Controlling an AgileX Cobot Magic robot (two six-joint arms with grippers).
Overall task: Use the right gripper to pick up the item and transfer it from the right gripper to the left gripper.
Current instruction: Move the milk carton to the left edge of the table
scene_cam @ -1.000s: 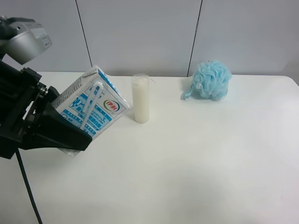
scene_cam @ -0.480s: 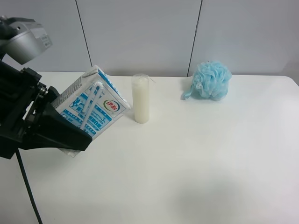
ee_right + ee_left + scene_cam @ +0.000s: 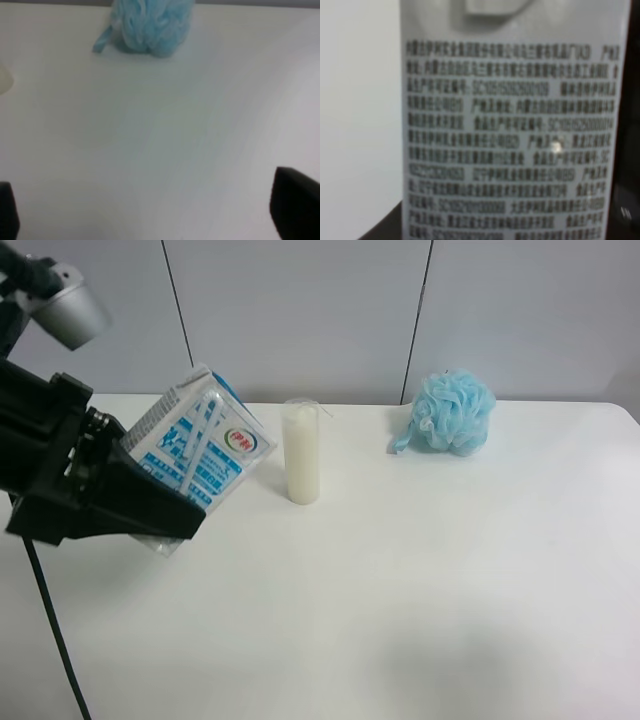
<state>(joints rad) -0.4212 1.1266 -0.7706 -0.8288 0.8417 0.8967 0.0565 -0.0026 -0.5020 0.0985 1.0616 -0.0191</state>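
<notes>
Left pincer [image 3: 150, 505] is clamped on the carton [image 3: 200, 455], holding it tilted above the worktop [image 3: 420, 570], near the candle [image 3: 301, 452]. Right pincer [image 3: 150, 210] hangs with its fingers apart and empty, facing the sponge [image 3: 150, 25].

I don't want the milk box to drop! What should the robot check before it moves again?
1. The carton clamped in the left gripper, off the table: ok.
2. The right gripper open and empty: ok.
3. The candle upright, apart from the carton: ok, but close.
4. The bath sponge well away from the carton: ok.
5. Hold firm enough: cannot tell; the carton sits tilted.
</notes>
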